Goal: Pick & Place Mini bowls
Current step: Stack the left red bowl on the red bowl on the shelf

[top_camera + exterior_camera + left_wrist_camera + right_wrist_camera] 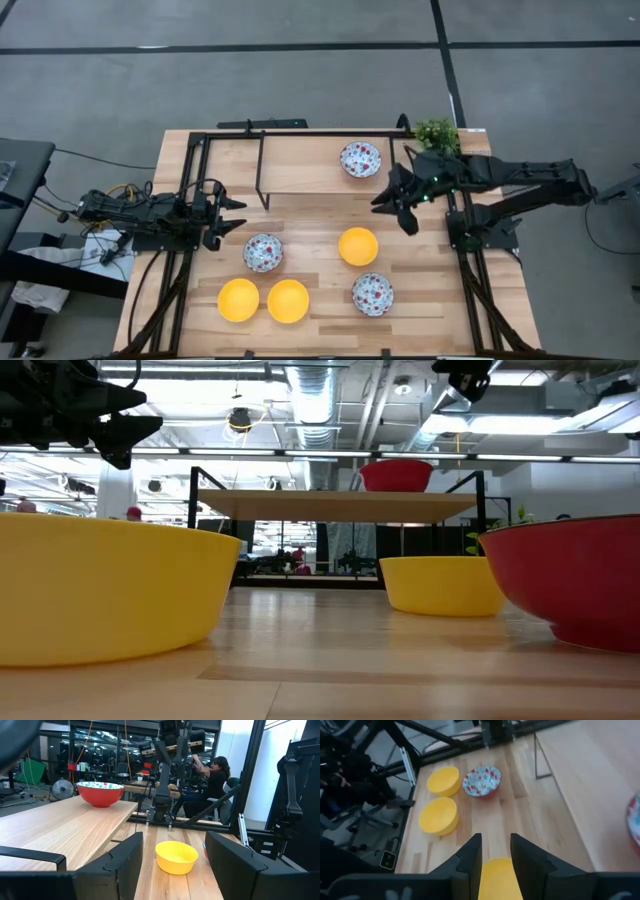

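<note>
Six mini bowls show in the high view. One floral bowl [360,158] stands on the raised shelf [300,165]. On the table stand a floral bowl [263,252], a yellow bowl [358,246], two yellow bowls [238,300] [288,301] side by side, and a floral bowl [372,294]. My right gripper [394,216] hangs open in the air, just beyond and right of the middle yellow bowl [497,877]. My left gripper [240,216] is open at the table's left side, pointing at that yellow bowl [176,856].
A black frame [262,170] carries the shelf across the far part of the table. A small green plant [437,132] stands at the far right corner. Bare wood lies between the bowls. A person [215,775] sits beyond the table's right side.
</note>
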